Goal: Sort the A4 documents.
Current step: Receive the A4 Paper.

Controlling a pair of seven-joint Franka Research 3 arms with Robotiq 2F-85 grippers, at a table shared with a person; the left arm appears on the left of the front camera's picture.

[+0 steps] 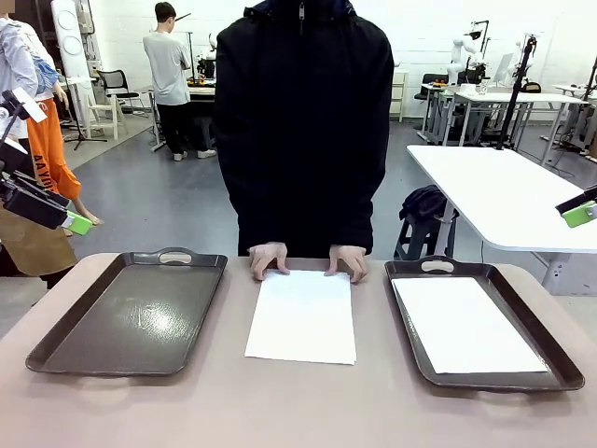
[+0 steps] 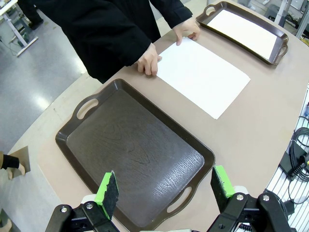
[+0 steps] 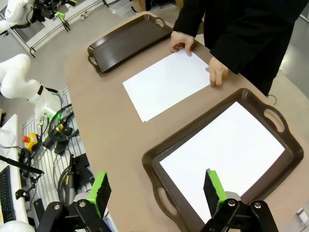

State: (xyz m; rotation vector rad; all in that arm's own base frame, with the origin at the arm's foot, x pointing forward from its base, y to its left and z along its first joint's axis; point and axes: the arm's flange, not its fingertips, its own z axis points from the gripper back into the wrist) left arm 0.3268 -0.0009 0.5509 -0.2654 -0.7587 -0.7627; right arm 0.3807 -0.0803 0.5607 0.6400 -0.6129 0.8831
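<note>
A white A4 sheet [image 1: 303, 315] [image 2: 203, 75] [image 3: 166, 84] lies on the table between two dark brown trays. The person's hands [image 1: 269, 259] [image 1: 347, 261] rest on its far edge. Another white sheet [image 1: 466, 327] [image 3: 222, 150] lies flat inside the right tray [image 1: 494, 381] [image 3: 150, 159]. The left tray [image 1: 140, 317] [image 2: 135, 154] has a bare floor. My left gripper [image 1: 75, 222] [image 2: 165, 188] hangs open high above the left tray's near end. Above the right tray's near end, my right gripper [image 1: 578, 213] [image 3: 157, 189] also stands open. Neither holds anything.
The person in a black jacket [image 1: 303, 112] stands at the table's far edge. Bare tabletop [image 1: 298, 411] runs along the near side. Cables [image 3: 58, 130] and another white arm [image 3: 19, 77] sit beyond the table's edge, and a white table [image 1: 504, 196] stands behind at the right.
</note>
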